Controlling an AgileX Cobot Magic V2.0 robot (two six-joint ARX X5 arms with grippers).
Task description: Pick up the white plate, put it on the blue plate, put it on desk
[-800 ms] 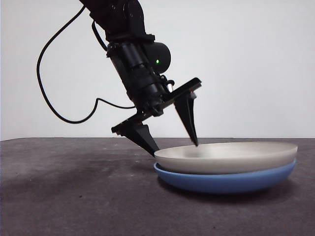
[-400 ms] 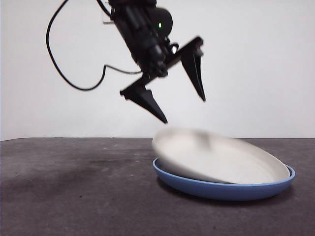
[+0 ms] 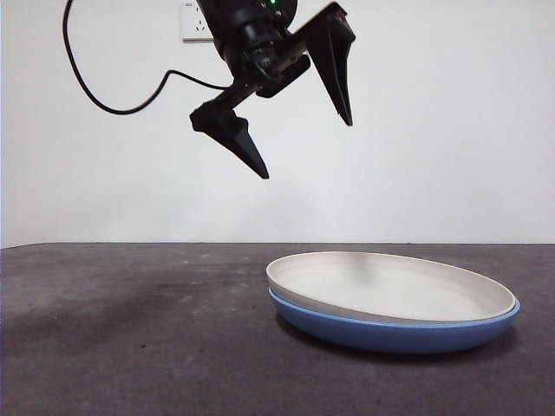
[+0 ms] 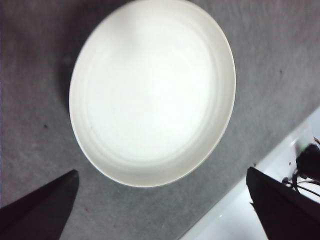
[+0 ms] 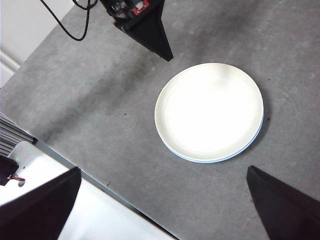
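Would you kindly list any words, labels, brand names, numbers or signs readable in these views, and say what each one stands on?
No readable text in any view.
White plate: plain, no mark.
Blue plate: plain rim, no mark.
Desk: bare speckled surface, no label.
Left gripper: black, no lettering visible; only a green light on the arm above it.
Wall socket behind the arm: any marking is too small to read.

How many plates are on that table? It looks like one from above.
2. The white plate sits nested in the blue plate, slightly tilted, on the desk. From the left wrist view the blue one is hidden beneath it; no others show.
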